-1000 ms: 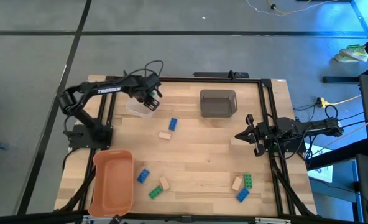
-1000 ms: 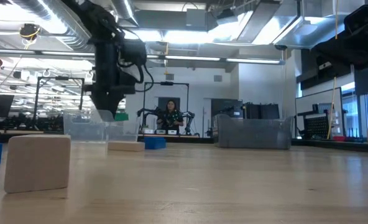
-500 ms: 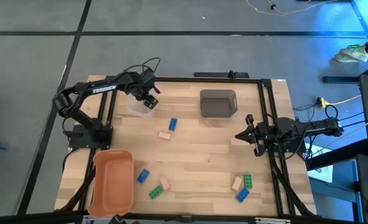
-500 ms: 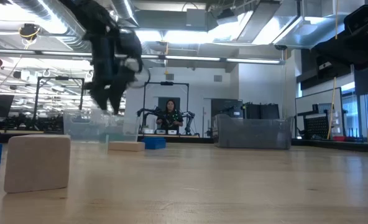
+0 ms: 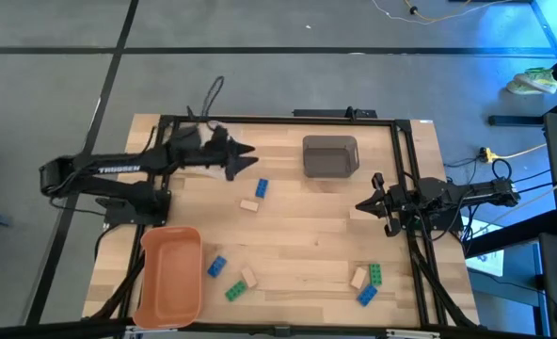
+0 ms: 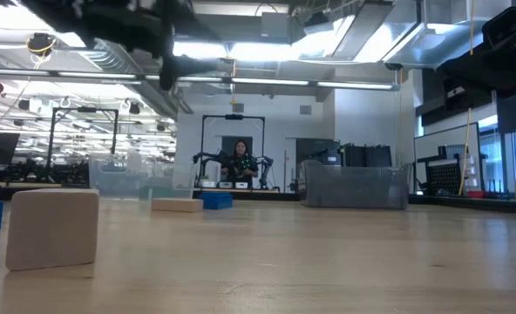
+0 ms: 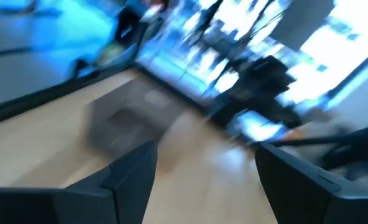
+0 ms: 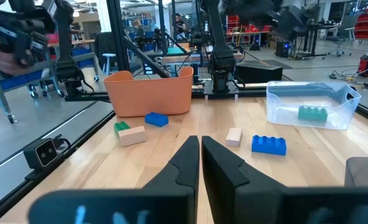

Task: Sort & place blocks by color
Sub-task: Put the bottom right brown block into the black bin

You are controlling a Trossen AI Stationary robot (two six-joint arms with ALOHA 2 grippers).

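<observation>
We log the left gripper (image 5: 246,151), fingers spread wide and empty, over the far left of the wooden table (image 5: 307,235); the small blue studded brick (image 5: 262,188) lies near it, toward the table's front, long axis roughly front-to-back; the left arm is nearer; the right gripper (image 5: 361,204), fingers pressed together, waits at the right edge; blue bricks, three; pale tan bricks (image 5: 249,204), three; green bricks (image 5: 375,274), two on the table, a third green brick (image 8: 312,113) inside the clear plastic bin (image 8: 277,106).

Orange bin (image 5: 170,273), grey bin (image 5: 330,156), clear bin (image 8: 308,104) on table (image 5: 307,235).
</observation>
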